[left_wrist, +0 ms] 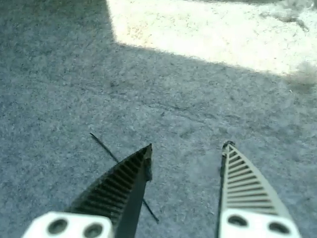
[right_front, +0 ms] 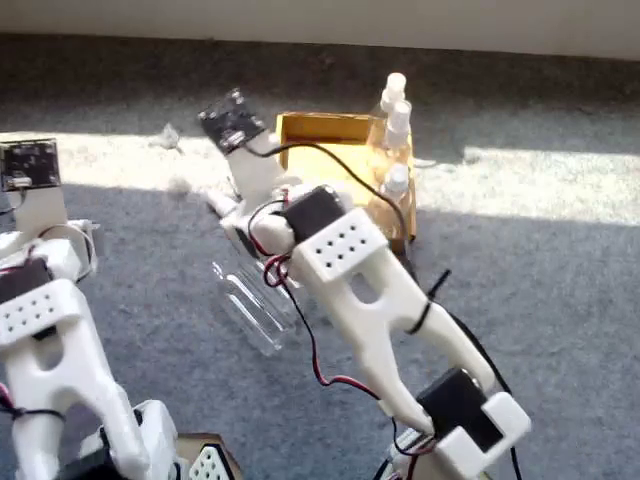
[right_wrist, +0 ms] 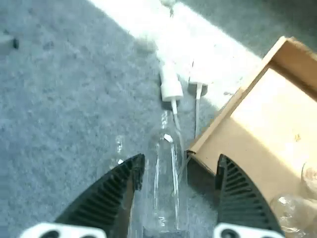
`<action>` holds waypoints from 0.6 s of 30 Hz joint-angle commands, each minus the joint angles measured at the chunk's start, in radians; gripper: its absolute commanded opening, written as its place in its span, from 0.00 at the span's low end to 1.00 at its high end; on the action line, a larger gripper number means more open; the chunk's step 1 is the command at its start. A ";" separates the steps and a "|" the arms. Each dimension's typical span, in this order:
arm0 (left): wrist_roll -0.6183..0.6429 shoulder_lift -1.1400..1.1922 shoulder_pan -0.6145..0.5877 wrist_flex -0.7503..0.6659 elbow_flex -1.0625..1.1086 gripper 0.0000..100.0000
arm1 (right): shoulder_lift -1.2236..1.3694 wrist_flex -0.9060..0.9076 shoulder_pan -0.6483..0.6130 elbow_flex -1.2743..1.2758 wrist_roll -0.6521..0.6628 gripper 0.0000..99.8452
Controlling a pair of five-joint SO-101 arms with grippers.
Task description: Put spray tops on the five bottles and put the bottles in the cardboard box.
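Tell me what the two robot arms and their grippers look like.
Both are white plastic with black motors and perforated panels. Red and black wires run along the right arm. The right gripper has pointed black ribbed fingers; the left gripper has one black, one pale.

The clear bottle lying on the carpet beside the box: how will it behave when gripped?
The bottle looks empty and thin-walled, so probably light and slightly squashy. Lying on its round side, it may roll, though the carpet should slow it. Its smooth plastic might slip.
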 commanded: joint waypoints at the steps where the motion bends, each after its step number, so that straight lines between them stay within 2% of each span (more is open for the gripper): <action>1: -0.057 0.321 -0.111 0.005 -0.315 0.21 | 0.127 0.113 -0.062 -0.124 0.115 0.21; 5: -0.057 0.536 -0.173 0.071 -0.552 0.22 | 0.217 0.099 -0.130 -0.191 0.127 0.21; 9: -0.058 0.684 -0.216 0.075 -0.685 0.22 | 0.282 0.008 -0.133 -0.197 0.098 0.21; 13: -0.058 0.776 -0.225 0.074 -0.723 0.22 | 0.341 -0.084 -0.117 -0.197 0.071 0.21; 18: -0.058 0.817 -0.220 0.072 -0.723 0.22 | 0.381 -0.085 -0.101 -0.203 0.069 0.21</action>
